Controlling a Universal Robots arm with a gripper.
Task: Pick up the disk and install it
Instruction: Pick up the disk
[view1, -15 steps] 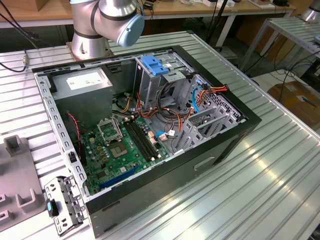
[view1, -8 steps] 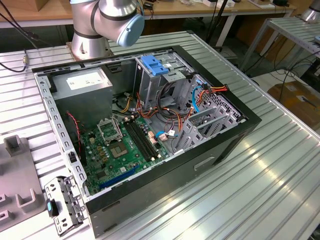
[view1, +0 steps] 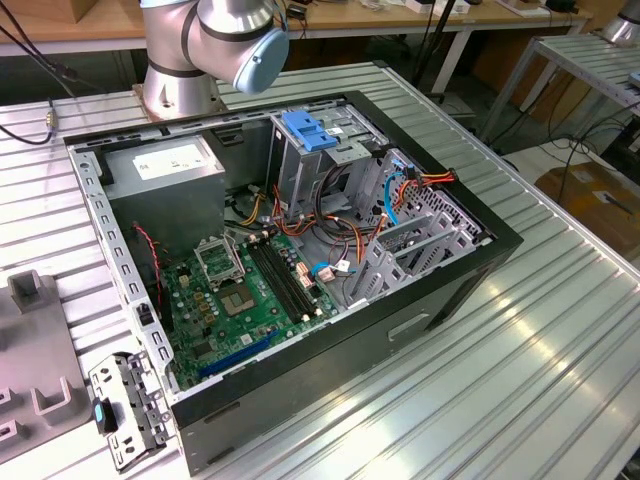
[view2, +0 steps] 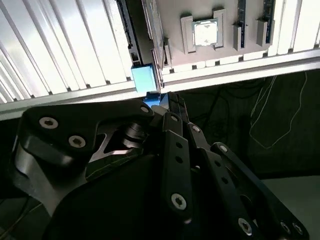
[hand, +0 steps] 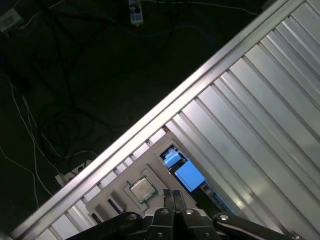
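In the exterior view, the arm (view1: 215, 40) rises from its base behind an open computer case (view1: 400, 320) that lies on a ribbed metal table (view1: 520, 380). Inside the case are a green motherboard (view1: 240, 300), a grey power-supply box (view1: 165, 175) and a metal drive cage topped by a blue latch (view1: 308, 130). Outside the case, just beside its near corner, what appears to be the disk (view1: 128, 408) stands on edge next to a grey fixture (view1: 35, 395), with a blue piece at its outer side.

In the second wrist view, the gripper (view2: 171, 100) has its black fingers drawn together with nothing between them. Directly ahead of the fingertips is the blue rail end of the disk (view2: 142, 77). Whether the tips touch it cannot be told. The disk runs away from the gripper as a thin metal edge. Farther ahead, the grey fixture (view2: 225, 57) holds a processor chip (view2: 206, 32) in a recess. The table's ribs (view2: 60, 50) spread out on the disk's other side.

In the first wrist view, the gripper (hand: 170, 194) points at the same spot, its two tips side by side and closed. The processor chip (hand: 142, 189) sits in the fixture (hand: 112, 186) just left of the tips. The blue end of the disk (hand: 189, 174) lies a little beyond the tips, near the table's edge. Past that edge is a dark floor with cables (hand: 75, 75).
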